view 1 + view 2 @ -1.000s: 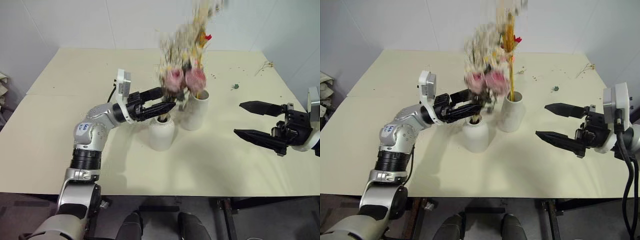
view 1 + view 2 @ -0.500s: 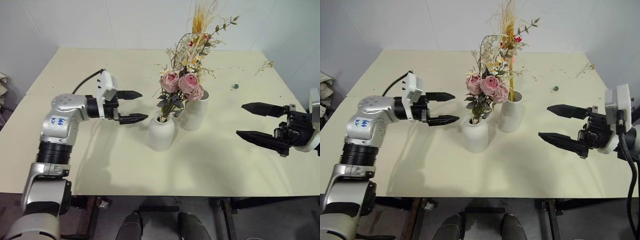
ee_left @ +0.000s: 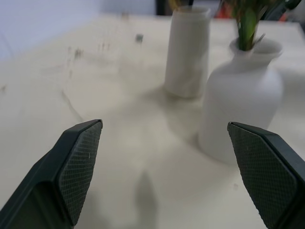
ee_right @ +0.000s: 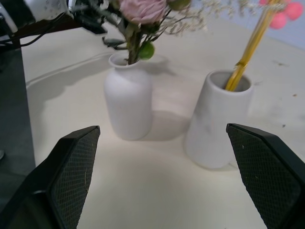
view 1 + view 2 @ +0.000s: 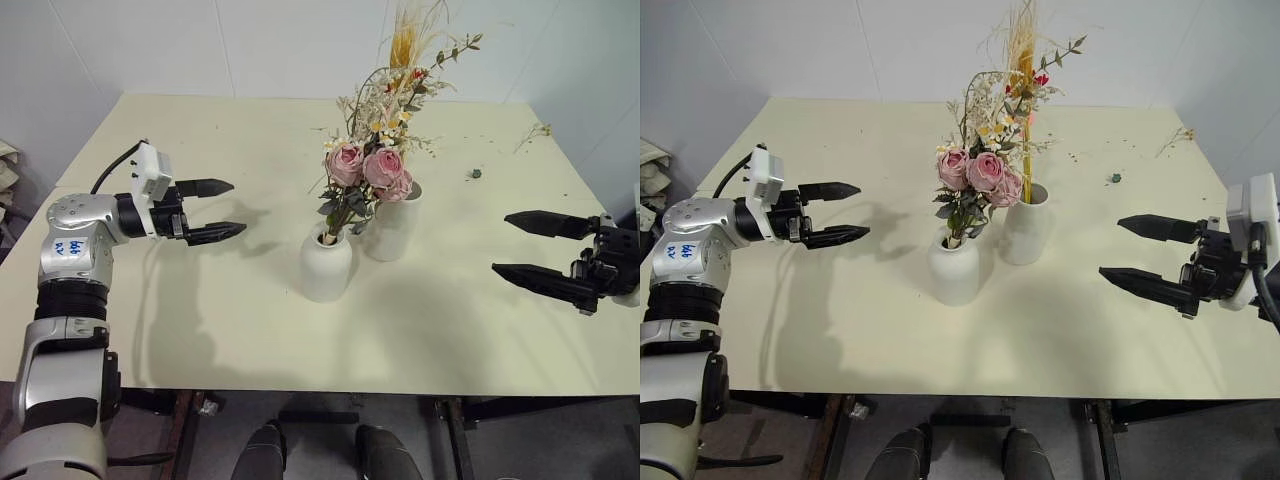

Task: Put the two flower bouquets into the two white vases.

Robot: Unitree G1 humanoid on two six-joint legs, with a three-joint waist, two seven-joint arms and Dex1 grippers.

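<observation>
On the pale tabletop (image 5: pixel 200 300) two white vases stand close together near the middle, their bases just apart. The short rounded vase (image 5: pixel 326 264) sits nearer the robot and holds the dusty-pink rose bouquet (image 5: pixel 368 170), whose stems go down through its narrow neck while the blooms and dark leaves lean toward the neighbour. The taller tapered vase (image 5: pixel 392 222) stands just behind it and to the right, with the slim yellow-orange bouquet (image 5: pixel 404 45) rising upright out of its wide mouth — small red and pink blossoms show partway up. The left gripper (image 5: pixel 222 210) hangs level above the tabletop, well to the left of the vases and pointing toward them, its jaws spread wide and holding nothing. The right gripper (image 5: pixel 520 246) hangs off to the right, well apart from the vases, also level and aimed inward — its jaws are wide as well, and empty. Small bits of plant litter (image 5: pixel 476 173) lie scattered on the far right part of the tabletop.
</observation>
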